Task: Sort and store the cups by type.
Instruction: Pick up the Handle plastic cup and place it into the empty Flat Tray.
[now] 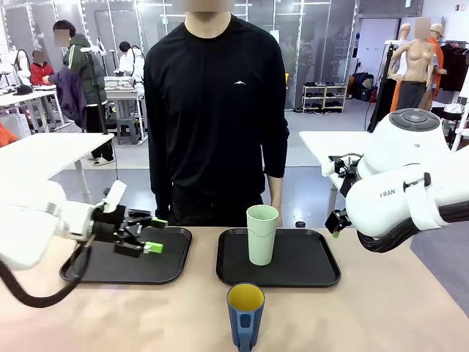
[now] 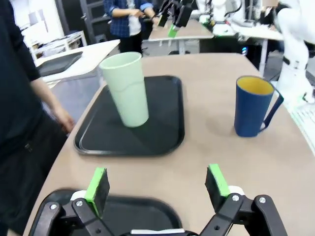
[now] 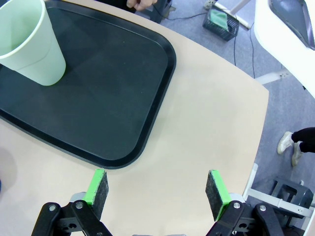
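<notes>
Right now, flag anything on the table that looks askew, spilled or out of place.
Nothing is spilled or tipped. The mint tumbler stands upright on the right tray; only the blue mug sits off it, upright on the bare table.

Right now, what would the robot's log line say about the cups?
green tumbler: upright on right tray | blue mug: upright on table | left gripper: open, above left tray | right gripper: open, empty

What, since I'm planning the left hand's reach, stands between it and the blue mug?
Nothing visible. In the left wrist view, only bare tabletop lies between the open left hand and the blue mug. The mint tumbler stands upright on its tray, off to one side of that line.
</notes>
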You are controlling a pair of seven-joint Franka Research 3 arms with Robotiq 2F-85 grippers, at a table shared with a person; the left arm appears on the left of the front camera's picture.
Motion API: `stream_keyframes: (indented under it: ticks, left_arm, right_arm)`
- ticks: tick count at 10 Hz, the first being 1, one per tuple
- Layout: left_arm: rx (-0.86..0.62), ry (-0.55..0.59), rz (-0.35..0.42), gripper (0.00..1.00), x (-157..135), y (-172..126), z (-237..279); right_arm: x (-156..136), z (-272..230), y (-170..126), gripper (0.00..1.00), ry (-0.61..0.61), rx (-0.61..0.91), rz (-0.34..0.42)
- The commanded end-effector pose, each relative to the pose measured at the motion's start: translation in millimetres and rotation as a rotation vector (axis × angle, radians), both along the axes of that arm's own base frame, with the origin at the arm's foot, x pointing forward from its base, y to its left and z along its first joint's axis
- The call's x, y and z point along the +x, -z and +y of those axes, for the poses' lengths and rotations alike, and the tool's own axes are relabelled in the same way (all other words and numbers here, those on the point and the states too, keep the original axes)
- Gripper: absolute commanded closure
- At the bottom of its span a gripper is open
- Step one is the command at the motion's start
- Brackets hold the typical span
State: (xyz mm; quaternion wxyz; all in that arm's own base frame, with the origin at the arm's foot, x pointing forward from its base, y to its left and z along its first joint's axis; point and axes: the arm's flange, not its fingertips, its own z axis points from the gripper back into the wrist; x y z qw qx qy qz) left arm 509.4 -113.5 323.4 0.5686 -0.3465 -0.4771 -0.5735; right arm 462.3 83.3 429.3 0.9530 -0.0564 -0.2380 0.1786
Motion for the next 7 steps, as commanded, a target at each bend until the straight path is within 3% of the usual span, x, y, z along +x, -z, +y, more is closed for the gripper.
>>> stream_keyframes:
  ticks: [1,3,5,7]
  left_arm:
    - [0.14,-0.166,-0.048,0.0,-22,-11,25]
    - [0.298,-0.324,-0.039,0.0,-40,-24,53]
    - [0.486,-0.402,0.042,0.0,-61,-39,79]
    - [0.579,-0.452,0.088,0.0,-86,-55,105]
  right_arm:
    - [0,0,0,0.0,0.001,-0.014,-0.003]
    - [0,0,0,0.0,0.001,-0.014,-0.003]
    - [0,0,0,0.0,0.001,-0.014,-0.003]
    - [0,0,0,0.0,0.001,-0.014,-0.003]
